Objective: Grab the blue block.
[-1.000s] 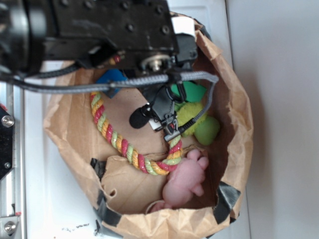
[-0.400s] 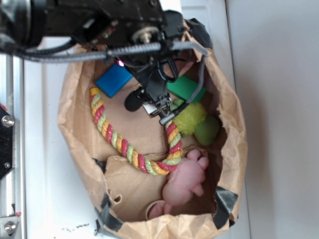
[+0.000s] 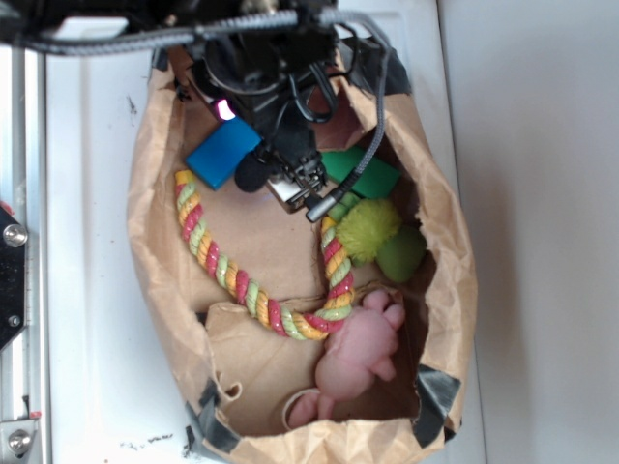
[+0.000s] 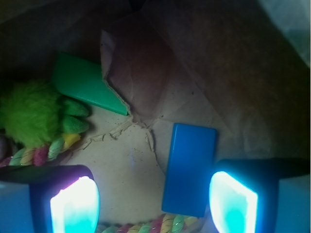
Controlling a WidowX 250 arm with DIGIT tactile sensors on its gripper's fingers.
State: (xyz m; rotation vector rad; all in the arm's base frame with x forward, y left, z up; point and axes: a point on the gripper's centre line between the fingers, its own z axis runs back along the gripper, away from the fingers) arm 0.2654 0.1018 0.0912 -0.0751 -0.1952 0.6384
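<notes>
Exterior view looks straight down from above into the open paper bag (image 3: 435, 251), arm crossing the top edge. Wrist view sits low inside, close to the bag floor, facing down. Both share the blue block (image 3: 222, 155) (image 4: 189, 167) and green block (image 3: 363, 172) (image 4: 85, 82).

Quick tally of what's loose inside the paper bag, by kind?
Flat blocks: 2, the blue block and the green block
Rope toy: 1, the striped rope
Plush toys: 2, the green fuzzy toy and the pink plush toy
Total: 5
</notes>
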